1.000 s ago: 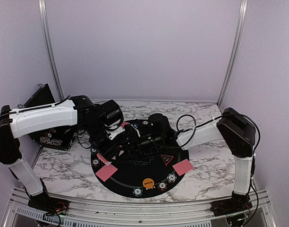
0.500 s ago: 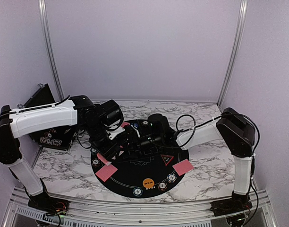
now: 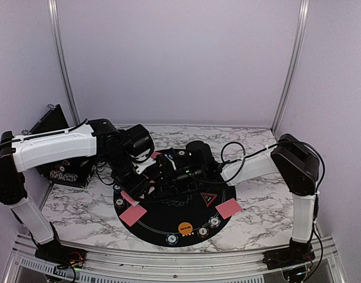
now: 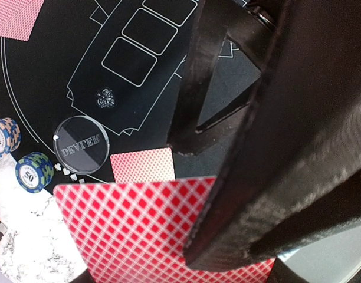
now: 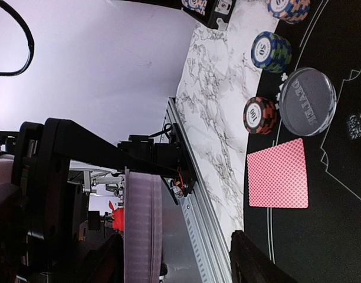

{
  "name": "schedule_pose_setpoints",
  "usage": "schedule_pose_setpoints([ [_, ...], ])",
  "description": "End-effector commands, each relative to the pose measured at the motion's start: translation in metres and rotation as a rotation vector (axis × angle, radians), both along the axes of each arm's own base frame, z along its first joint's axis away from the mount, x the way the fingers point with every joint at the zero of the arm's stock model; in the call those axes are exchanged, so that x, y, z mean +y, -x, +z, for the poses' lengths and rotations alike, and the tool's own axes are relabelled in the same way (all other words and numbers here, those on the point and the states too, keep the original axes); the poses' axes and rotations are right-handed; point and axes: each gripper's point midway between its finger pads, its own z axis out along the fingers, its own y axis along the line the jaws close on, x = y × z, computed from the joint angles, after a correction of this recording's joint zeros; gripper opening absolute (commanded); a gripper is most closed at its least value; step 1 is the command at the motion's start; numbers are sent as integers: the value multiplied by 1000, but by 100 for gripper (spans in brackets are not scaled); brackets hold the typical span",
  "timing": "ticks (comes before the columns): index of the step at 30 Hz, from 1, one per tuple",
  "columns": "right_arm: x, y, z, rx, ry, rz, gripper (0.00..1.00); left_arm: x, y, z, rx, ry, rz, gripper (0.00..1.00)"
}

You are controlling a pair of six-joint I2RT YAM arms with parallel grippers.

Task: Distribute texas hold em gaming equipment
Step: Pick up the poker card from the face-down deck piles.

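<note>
Marble table carries the mat, and the deal looks partly done. At the left seat lie one card, some chips and the dealer disc. Along the front edge sit the orange disc and more chips. Further right are the triangle and a second card.

The left gripper pinches a deck of red-backed cards over the mat's left side. Facing it, the right gripper has its jaws apart. A pinkish strip between them is the side of that deck, though it is blurred.

The outlined slots are bare and each seat shows only one card, so more dealing likely remains. Against the earlier frame nothing laid out has moved, and both arms hold almost the same pose.
</note>
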Motion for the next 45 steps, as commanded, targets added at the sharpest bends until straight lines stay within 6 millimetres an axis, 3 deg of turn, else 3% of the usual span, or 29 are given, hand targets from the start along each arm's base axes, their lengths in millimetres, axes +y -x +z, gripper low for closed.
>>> schedule_pose_setpoints([
  [1,-7,-9,6,-21,8,-34,59,-2,-1,7,-15,15,-13,57],
  [17,-12,-13,13,-34,0,-46,58,-3,-1,7,-16,15,-15,58],
  [32,-17,-13,40,-61,-40,-53,58,-2,-1,6,-16,13,-13,57],
  [45,-27,-8,46,-50,-54,-60,41,-1,-1,6,-20,7,-12,58],
])
